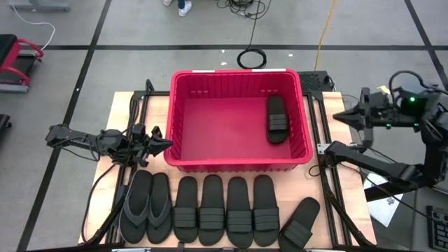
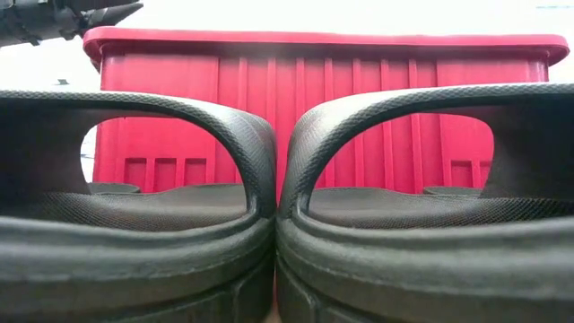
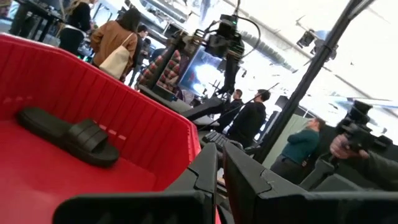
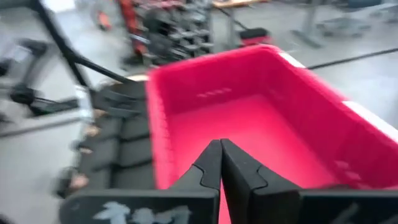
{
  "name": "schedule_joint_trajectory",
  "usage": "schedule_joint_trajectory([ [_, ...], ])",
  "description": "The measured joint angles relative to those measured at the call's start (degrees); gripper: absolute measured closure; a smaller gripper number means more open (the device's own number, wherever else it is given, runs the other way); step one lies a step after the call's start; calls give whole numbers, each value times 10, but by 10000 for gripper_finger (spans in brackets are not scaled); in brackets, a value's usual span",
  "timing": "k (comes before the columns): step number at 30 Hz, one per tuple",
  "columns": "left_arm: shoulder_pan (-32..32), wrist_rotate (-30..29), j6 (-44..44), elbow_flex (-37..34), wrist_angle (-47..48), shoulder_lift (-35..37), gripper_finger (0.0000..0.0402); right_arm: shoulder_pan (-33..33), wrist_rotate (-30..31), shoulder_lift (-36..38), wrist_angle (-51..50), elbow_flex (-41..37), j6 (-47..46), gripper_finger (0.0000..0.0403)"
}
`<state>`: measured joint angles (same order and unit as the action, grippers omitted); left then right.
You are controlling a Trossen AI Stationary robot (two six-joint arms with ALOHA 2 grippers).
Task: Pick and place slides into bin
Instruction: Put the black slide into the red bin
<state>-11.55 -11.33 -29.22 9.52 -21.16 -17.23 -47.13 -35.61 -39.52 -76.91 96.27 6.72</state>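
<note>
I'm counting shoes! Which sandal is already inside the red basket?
The ribbed-strap slide lying alone by the bin's right wall; all the others sit in a row on the table in front.

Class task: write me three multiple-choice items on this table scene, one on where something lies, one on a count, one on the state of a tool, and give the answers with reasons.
1. Where does the slide in the bin lie?
A. by the bin's right wall
B. by its left wall
C. across its middle

2. How many sandals lie on the table in front of the bin?
A. five
B. seven
C. nine

3. How does the right tool stand?
A. wide open
B. shut on a slide
C. shut, holding nothing

Answers:
1 A: in the high view the slide lies lengthwise near the right wall.
2 B: two flip-flops, four strapped slides in a row, one more askew at the right end.
3 C: the right wrist view shows its fingers pressed together with nothing between.
</note>
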Motion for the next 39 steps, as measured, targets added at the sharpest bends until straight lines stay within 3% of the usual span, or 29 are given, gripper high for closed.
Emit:
schedule_joint_trajectory([
  [7,0,-8,-20,0,0,0,376,0,-125,-12,131,0,-49,403],
  [12,0,-17,-20,0,1,0,376,0,-136,-52,231,-24,-72,403],
  [18,0,-19,-7,0,1,0,376,0,-158,-74,355,-135,-41,403],
  [22,0,-19,-3,0,1,0,376,20,-183,-32,434,-229,-72,403],
  [25,0,-19,-7,0,5,0,376,62,-140,24,533,-310,-148,403],
  [29,0,-19,-9,0,17,0,376,135,-39,86,753,-431,-271,403],
  [32,0,-18,-9,0,27,0,376,200,28,103,858,-490,-325,403],
  [39,0,-13,-7,0,31,0,376,410,127,47,865,-494,-289,403],
])
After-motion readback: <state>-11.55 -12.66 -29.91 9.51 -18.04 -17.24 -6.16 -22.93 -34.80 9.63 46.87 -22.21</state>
